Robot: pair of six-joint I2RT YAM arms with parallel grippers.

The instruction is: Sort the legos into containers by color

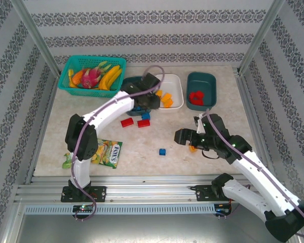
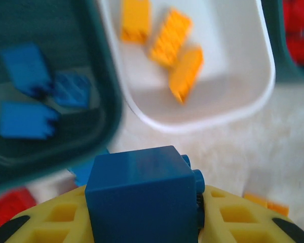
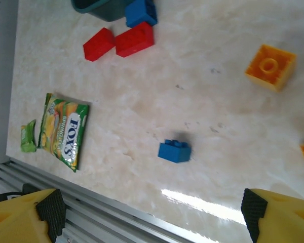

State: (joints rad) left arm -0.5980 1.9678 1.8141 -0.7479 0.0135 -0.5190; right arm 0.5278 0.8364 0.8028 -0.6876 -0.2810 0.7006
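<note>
**Inspector:** Left side first. State of the claw?

**Operator:** The left gripper [image 1: 148, 101] is clamped on a blue brick [image 2: 142, 197]. Its yellow fingers [image 2: 55, 223] press the brick's studded face and the side opposite. The brick hangs just off the near rim of the left tub [image 2: 110, 96], close beside the white tub [image 2: 256, 96].

**Inspector:** How will it handle?

**Operator:** My judgement is light, rigid and smooth-faced. It will not deform under the grip, but it could twist or slip if pinched on a corner or on the studs. Two opposing flat sides are the sound hold, but here one finger bears on the studs. A short drop into a tub should do no harm.

**Inspector:** Arm pose?

**Operator:** The left arm [image 1: 99, 117] reaches far forward and across to the right. Its wrist pitches down over the gap between those two tubs.

**Inspector:** Contents, continuing rightward?

**Operator:** There are blue bricks [image 2: 30, 96] in the left tub, orange bricks [image 2: 167, 38] in the white tub and red bricks [image 1: 196, 97] in the right tub [image 1: 213, 83]. Two loose reds [image 3: 119, 41] lie just in front of the left tub. A lone blue [image 3: 175, 151] sits mid-table, and a loose orange [image 3: 270, 66] lies further right.

**Inspector:** Right side?

**Operator:** The right gripper [image 3: 152, 210] stands spread wide with nothing between the jaws. It hovers above the table near the lone blue and the loose orange. The right arm [image 1: 253, 169] is bent at the elbow, with its forearm angled inward to the left.
</note>
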